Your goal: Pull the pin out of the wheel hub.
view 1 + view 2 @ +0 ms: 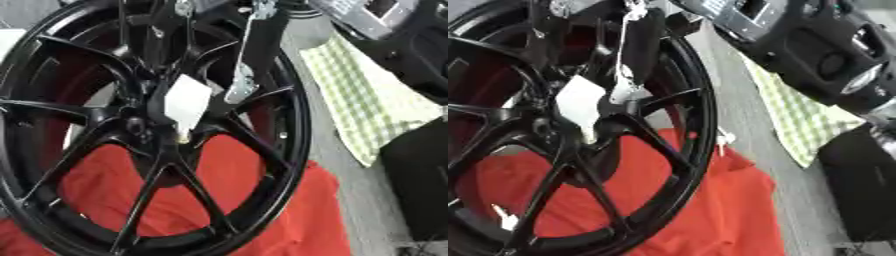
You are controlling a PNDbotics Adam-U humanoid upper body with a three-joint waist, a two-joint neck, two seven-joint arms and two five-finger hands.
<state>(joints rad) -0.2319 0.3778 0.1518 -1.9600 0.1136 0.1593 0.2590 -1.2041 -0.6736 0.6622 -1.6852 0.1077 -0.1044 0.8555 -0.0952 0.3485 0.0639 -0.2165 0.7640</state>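
A big black wheel hub (131, 135) with thin spokes stands close to the camera. It rests on a red cloth (245, 200) and leans a little. At the middle of the wheel is a white, block-shaped piece (187, 102) with a small pale tip at the bottom; this may be the pin, but that is hard to tell.

The robot's right arm (815, 50) comes in from the top right corner. It is black with silver parts and reaches across toward the top of the wheel. A long black and silver part (249, 60) hangs down from the top, over the spokes, to just beside the white piece. It seems to be part of the right hand, but the fingers are too blurry to tell if they are spread or pinching.

A green checked cloth (367, 110) lies to the right, near the wheel.
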